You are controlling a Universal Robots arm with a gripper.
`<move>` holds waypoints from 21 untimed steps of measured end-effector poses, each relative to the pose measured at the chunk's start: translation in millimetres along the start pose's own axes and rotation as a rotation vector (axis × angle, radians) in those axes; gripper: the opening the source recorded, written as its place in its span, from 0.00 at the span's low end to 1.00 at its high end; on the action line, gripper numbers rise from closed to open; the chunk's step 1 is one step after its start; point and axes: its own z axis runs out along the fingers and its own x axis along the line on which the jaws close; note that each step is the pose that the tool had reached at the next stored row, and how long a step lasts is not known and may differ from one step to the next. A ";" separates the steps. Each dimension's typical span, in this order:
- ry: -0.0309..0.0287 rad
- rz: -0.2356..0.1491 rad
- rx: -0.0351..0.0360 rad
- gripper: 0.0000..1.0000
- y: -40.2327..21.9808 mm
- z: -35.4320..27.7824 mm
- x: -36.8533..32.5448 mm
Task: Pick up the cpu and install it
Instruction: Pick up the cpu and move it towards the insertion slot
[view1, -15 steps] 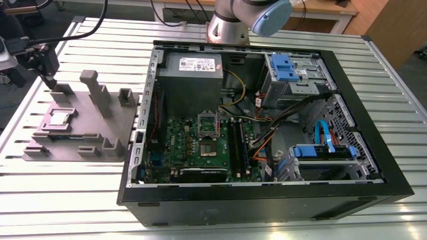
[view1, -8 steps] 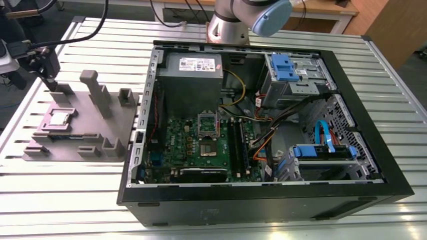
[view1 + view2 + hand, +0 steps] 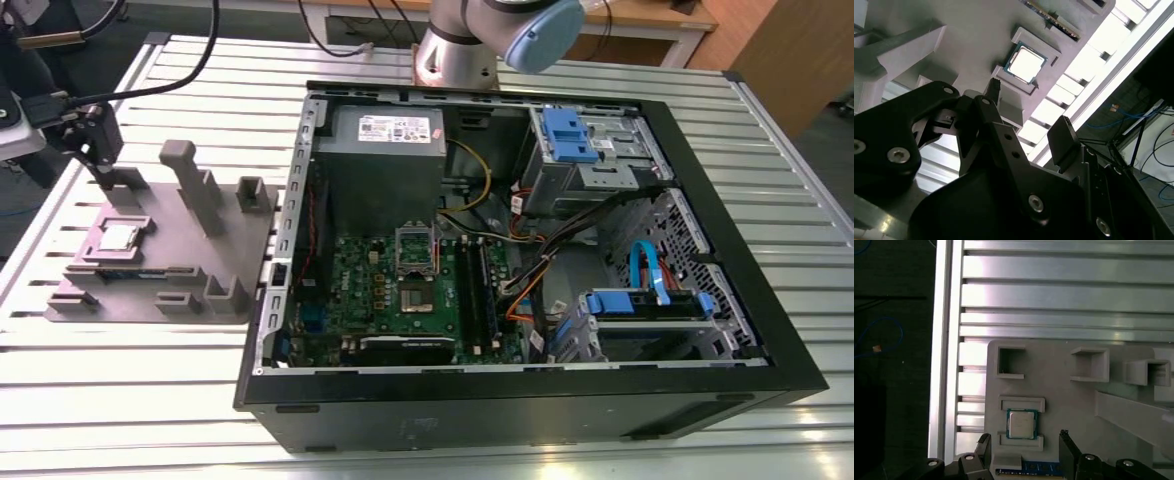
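The cpu (image 3: 118, 237) is a small silver square lying flat in a recess of the grey holder block (image 3: 200, 270), on the exterior view's left. My gripper (image 3: 103, 172) hangs above the holder's far end, a little beyond the cpu, and is not touching it. Both wrist views show the cpu (image 3: 1026, 63) (image 3: 1021, 424) in its framed recess. The gripper (image 3: 1025, 444) (image 3: 1029, 114) is open, its two black fingertips (image 3: 1066, 440) spread wider than the chip and nothing between them. The open socket (image 3: 415, 256) sits on the green motherboard (image 3: 360, 290) inside the computer case.
The open black computer case (image 3: 721, 250) lies on the slatted metal table (image 3: 134, 400), with a grey power supply (image 3: 387, 150), blue drive bays (image 3: 567, 135) and cables inside. Tall grey posts (image 3: 194, 185) stand on the holder beside the cpu. A memory stick (image 3: 1029, 468) lies in the holder.
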 end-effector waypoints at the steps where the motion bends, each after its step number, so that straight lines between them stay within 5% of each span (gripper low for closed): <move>1: 0.0001 0.000 0.0001 0.65 0.0 0.0 0.0; 21: -0.0001 -0.001 -0.0001 0.65 -0.5 0.1 -0.4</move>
